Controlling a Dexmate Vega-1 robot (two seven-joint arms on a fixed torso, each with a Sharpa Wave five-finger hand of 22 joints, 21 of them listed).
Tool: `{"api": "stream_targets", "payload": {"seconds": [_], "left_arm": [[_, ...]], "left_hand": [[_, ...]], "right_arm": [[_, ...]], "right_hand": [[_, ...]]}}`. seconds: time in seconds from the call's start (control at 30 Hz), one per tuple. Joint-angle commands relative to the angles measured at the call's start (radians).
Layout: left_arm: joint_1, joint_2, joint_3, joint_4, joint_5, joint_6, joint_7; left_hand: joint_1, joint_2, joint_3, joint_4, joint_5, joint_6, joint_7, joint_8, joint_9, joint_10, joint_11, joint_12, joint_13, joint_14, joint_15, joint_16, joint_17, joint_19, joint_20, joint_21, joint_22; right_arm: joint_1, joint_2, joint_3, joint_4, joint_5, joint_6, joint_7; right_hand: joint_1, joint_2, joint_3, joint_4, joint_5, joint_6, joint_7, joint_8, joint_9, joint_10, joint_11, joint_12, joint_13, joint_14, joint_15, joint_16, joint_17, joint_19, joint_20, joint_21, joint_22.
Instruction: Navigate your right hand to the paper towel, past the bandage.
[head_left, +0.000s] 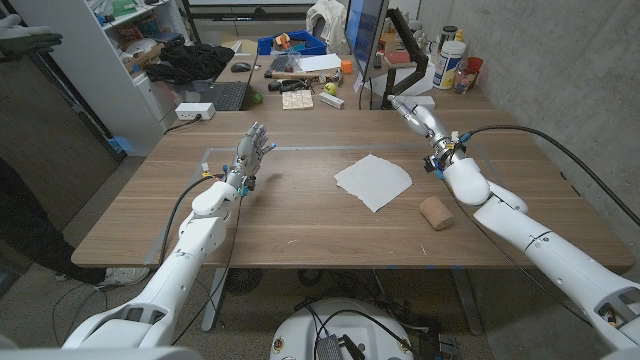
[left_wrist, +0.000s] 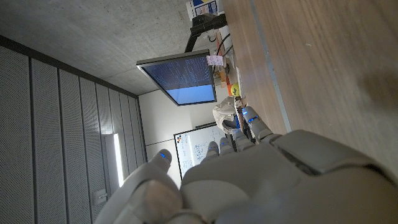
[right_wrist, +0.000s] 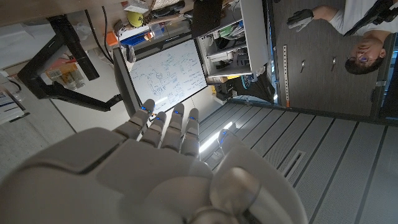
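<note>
We see our left hand (head_left: 255, 146) left of center in the frame, fingers apart, holding nothing. Our right hand (head_left: 415, 113) reaches up and to the left, fingers extended, empty.

Both arms are clad in smooth white rounded shells, with a black cable routed along each forearm. The left hand (head_left: 254, 146) and right hand (head_left: 415, 113) are light grey, with small blue marks on the fingers (right_wrist: 166, 127).
</note>
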Motion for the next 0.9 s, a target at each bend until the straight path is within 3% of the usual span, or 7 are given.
{"api": "stream_targets", "payload": {"seconds": [0.03,0.9], "left_arm": [[0.000,-0.002,-0.003,0.003,0.004,0.004,0.000],[-0.020,-0.011,-0.003,0.036,0.009,0.000,-0.013]], "left_hand": [[0.005,0.094,-0.003,-0.001,0.005,-0.077,-0.004,-0.002,0.004,-0.102,0.004,0.005,0.002,-0.222,-0.026,0.003,0.002,-0.237,-0.042,-0.001,0.001],[0.005,0.095,-0.008,-0.001,0.007,-0.076,-0.004,-0.003,0.004,-0.104,0.006,0.004,0.002,-0.222,-0.023,0.002,0.002,-0.238,-0.040,-0.008,0.002]], "right_arm": [[-0.002,-0.022,-0.009,-0.040,-0.119,-0.035,-0.025],[-0.001,-0.065,-0.033,-0.130,-0.311,-0.132,-0.020]], "right_hand": [[0.016,0.037,0.006,-0.003,0.000,0.011,0.000,-0.002,0.005,0.010,-0.004,0.008,0.002,0.015,-0.005,0.008,0.002,0.008,-0.042,-0.001,0.003],[0.033,0.043,0.017,-0.008,0.000,0.042,-0.008,0.000,0.005,0.028,-0.018,0.008,0.001,0.028,-0.018,0.006,0.002,0.017,-0.051,-0.003,0.003]]}}
